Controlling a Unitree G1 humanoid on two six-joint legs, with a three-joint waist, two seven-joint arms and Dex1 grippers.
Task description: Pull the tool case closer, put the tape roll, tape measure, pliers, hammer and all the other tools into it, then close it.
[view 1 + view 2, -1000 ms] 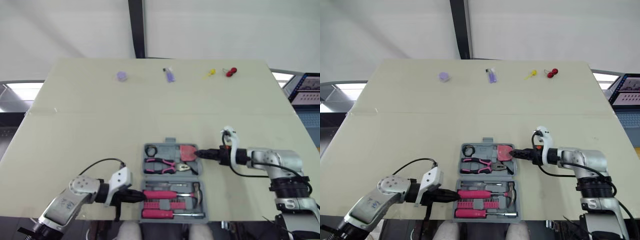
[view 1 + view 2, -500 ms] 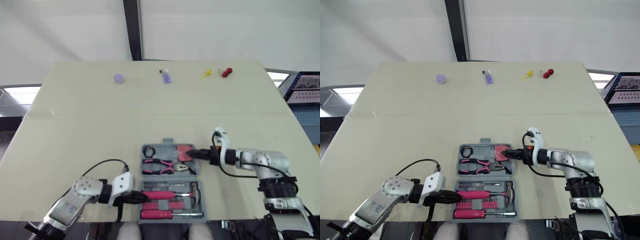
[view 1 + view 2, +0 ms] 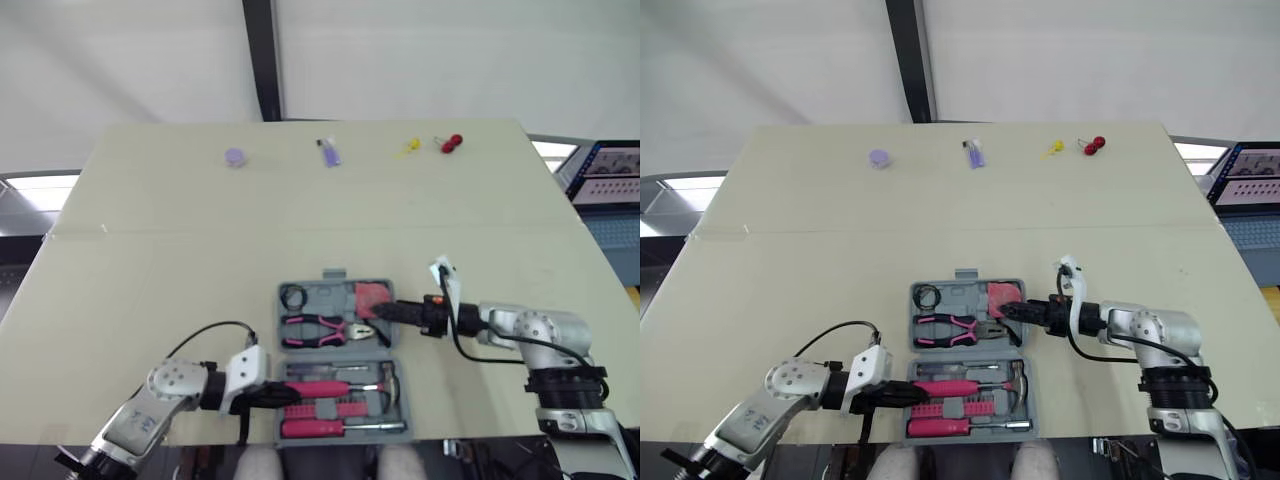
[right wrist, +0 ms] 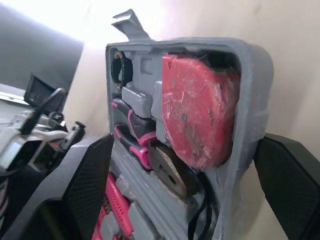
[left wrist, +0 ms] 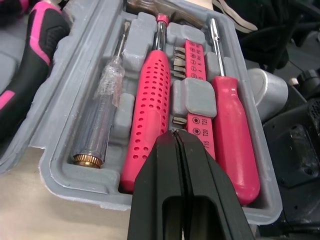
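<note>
The grey tool case [image 3: 331,275] lies open near the table's front edge. Its far half holds the black tape roll [image 3: 291,296], the pink-handled pliers [image 3: 318,328] and the red tape measure [image 3: 371,295]. The near half holds the hammer [image 5: 150,105], a pink screwdriver [image 5: 232,130], a clear tester screwdriver [image 5: 100,125] and a bit strip. My left gripper [image 5: 176,136] is shut and empty, hovering low over the near half's left end. My right gripper [image 3: 376,312] is open, its fingers [image 4: 85,185] straddling the far half's right wall beside the tape measure [image 4: 200,115].
Small items lie along the table's far edge: a purple disc [image 3: 235,157], a purple-and-white piece [image 3: 329,153], a yellow piece [image 3: 411,147] and a red piece [image 3: 453,143]. A screen [image 3: 610,185] stands off the table at the right. The case sits close to the front edge.
The camera has shifted slightly. My right gripper has reached further left over the far half's right wall. The left gripper and the case have barely moved.
</note>
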